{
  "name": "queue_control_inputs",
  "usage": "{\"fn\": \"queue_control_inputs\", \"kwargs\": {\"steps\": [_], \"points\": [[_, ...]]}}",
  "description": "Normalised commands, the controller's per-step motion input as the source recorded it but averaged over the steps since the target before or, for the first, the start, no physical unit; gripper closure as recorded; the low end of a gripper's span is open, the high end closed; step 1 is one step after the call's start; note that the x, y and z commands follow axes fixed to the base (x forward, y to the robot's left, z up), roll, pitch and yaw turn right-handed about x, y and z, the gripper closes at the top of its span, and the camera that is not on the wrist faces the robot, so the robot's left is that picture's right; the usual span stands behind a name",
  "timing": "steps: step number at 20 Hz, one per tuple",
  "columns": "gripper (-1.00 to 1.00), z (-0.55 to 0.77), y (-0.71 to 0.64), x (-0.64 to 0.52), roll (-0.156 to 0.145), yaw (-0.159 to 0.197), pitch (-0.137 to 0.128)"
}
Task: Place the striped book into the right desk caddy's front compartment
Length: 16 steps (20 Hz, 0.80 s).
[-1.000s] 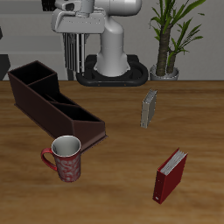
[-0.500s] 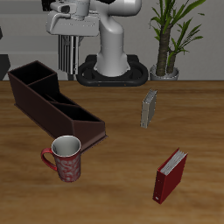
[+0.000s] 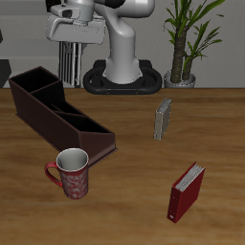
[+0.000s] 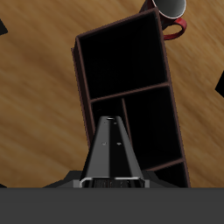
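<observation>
The gripper [image 3: 70, 69] hangs high over the back of the worktop, above the far end of the right desk caddy [image 3: 59, 113], and it is gripping the striped book [image 3: 71, 63]: the book's grey-and-black striped cover shows between the fingers, hanging straight down and well clear of the caddy's rim. From the wrist view the book [image 4: 112, 150] appears end on as a dark, narrow wedge running out from the gripper, and directly beneath it lies the caddy [image 4: 124, 92] with its dividers visible, splitting the box into one large compartment and smaller ones beside it. The caddy is a long, low, dark maroon-brown box that runs at a slant from near the back edge of the worktop toward its middle. Just past the caddy's nearer end, closer to the front edge, stands a patterned red mug [image 3: 70, 173] with its handle turned outward; the wrist view catches it too [image 4: 171, 10] just beyond the caddy's end wall. A plain grey book [image 3: 164, 120] stands upright near the middle of the worktop, well apart from the caddy, and a red book [image 3: 187, 192] stands tilted nearer the front edge. A potted plant [image 3: 188, 38] sits behind the back edge beside the robot's base [image 3: 122, 72].
</observation>
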Motion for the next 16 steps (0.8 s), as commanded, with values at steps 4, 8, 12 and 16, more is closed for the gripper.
{"fn": "queue_control_inputs", "kwargs": {"steps": [4, 8, 12, 16], "points": [[1.0, -0.05, 0.05, 0.16, 0.019, 0.0, 0.005], [1.0, -0.1, 0.05, 0.13, 0.014, -0.002, 0.012], [1.0, -0.24, 0.07, 0.2, 0.024, 0.001, 0.043], [1.0, -0.03, 0.04, 0.01, 0.008, -0.001, 0.002]]}}
